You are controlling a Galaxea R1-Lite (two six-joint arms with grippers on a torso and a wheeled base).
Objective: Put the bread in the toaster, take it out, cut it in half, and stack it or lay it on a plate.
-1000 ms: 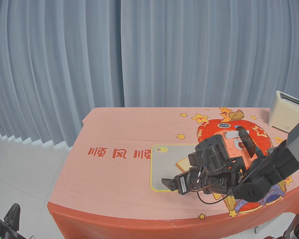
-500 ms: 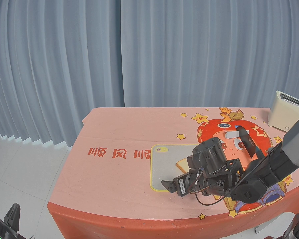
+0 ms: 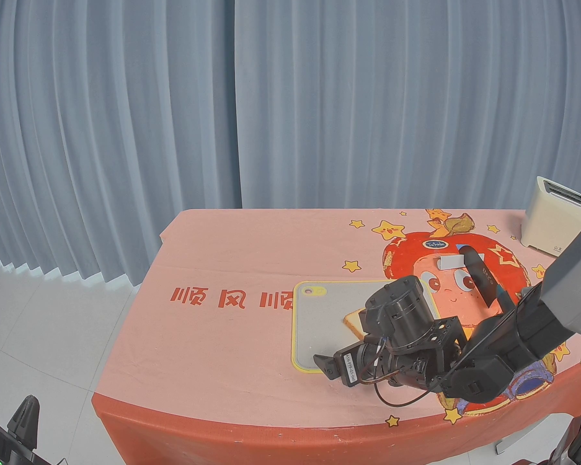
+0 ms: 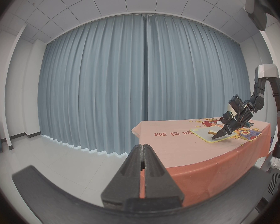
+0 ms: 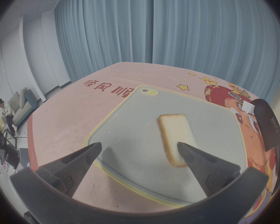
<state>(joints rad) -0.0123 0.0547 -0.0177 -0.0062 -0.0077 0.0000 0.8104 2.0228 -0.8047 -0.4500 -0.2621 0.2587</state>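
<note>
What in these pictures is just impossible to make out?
Bread: head view, mostly behind the right arm; right wrist view, its near end sits behind a finger.
Toaster: head view, at the picture's edge, partly behind the arm; slot insides hidden.
Dark object by the board: head view, lower end behind the arm; what it is, unclear.

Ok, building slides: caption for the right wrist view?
Open right gripper near a pale rectangular bread slice on the grey, yellow-rimmed cutting board.

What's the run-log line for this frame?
bread: flat on cutting board | right tool: open, low over board, beside bread | left tool: shut, away from table | toaster: table's far right corner
</note>
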